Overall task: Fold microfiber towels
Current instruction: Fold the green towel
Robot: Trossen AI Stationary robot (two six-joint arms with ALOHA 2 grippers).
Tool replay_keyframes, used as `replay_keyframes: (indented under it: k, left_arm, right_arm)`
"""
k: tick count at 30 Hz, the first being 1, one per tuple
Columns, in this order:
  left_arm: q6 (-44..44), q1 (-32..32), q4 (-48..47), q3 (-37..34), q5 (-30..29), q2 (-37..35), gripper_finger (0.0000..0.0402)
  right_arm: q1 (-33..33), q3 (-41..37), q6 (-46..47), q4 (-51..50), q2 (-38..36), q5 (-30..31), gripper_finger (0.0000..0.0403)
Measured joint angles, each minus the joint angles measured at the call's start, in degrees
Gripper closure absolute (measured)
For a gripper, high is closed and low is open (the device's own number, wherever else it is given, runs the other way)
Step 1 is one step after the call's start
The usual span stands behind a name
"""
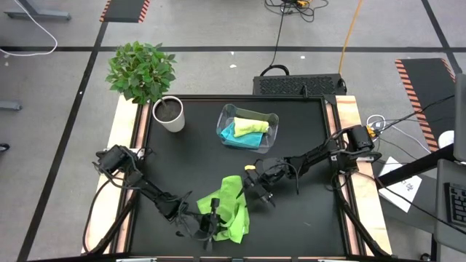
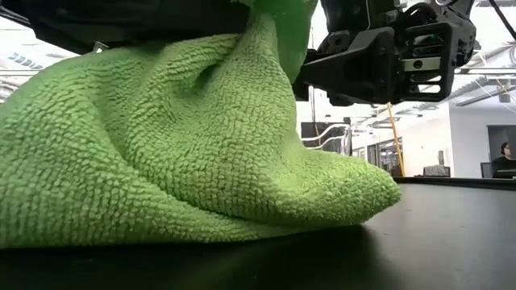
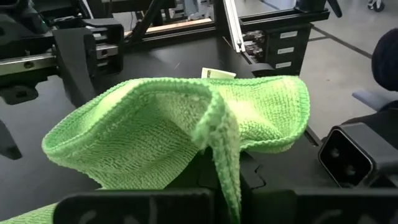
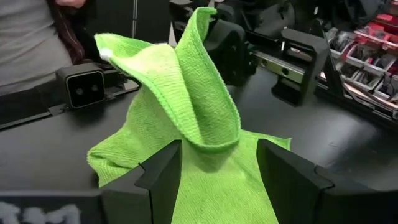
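The green towel lies bunched on the black table, at the near edge, well apart from the bin on the side away from the plant pot. Part of it stands lifted in a peak while the rest spreads flat on the table.

The left gripper sits on the towel's near part and is clamped on a fold of it: in the left wrist view the cloth rises from between the closed fingers and drapes in a loop. The right gripper hangs just beside the towel's far edge, between towel and bin. Its fingers stand wide apart in the right wrist view, with the raised fold between them but not pinched.

The bin holds the other two towels, a yellow towel lying over a blue towel.

In the low view the green towel fills most of the frame, resting on the table with a dark gripper housing above its right side.

A person's torso shows behind the table in the right wrist view.
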Motion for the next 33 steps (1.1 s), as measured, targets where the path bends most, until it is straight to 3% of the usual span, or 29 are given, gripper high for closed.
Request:
replay_keyframes:
  k: [8, 16, 27, 33]
  left_arm:
    - [0.1, 0.0, -0.1, 0.0, 0.1, 0.0, 0.0392]
    - [1.0, 0.1, 1.1, 0.0, 0.5, 0.1, 0.0394]
    - [1.6, 0.1, 1.3, 0.0, 1.6, 0.1, 0.0391]
    - [1.2, -1.5, 0.3, 0.0, 1.9, 0.1, 0.0396]
  right_arm:
    - [1.4, 0.0, 0.7, 0.4, 0.0, 0.0, 0.0209]
    - [2.6, 0.7, 1.7, -0.1, 0.6, 2.8, 0.0277]
    - [3.6, 9.9, 3.6, -4.0, 10.5, 2.9, 0.0295]
    - [2.4, 10.6, 2.6, -13.6, 6.2, 5.7, 0.039]
